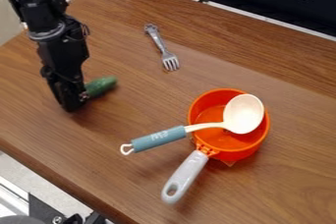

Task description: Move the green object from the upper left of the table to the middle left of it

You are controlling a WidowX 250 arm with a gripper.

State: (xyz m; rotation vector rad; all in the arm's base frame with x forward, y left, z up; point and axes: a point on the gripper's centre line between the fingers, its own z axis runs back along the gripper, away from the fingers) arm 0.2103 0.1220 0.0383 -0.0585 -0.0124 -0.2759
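Evidently the camera view catches the work right at the green object (101, 86), which looks like a cucumber lying on the left part of the table (275, 193). The black arm (62, 51) comes in from the upper left, and its claw (70, 101) hangs low over the wood, at the near left end of the green object and hiding part of it. Whether the claw is clenched on it or merely beside it, I cannot tell.

Further right stands an orange pot (247, 150), its grey handle (185, 176) pointing toward the bottom of the view. A ladle (243, 114) lies across the pot, its blue-grey grip (157, 138) jutting out to the left. A fork (161, 47) lies above, between the arm and the table's far edge.

The step in hand, I judge, is either taking hold of the green object or setting it down. If it needs moving further, the next move calls for a secure grip, a short low carry toward the middle left, and a gentle release well apart from the ladle's grip.
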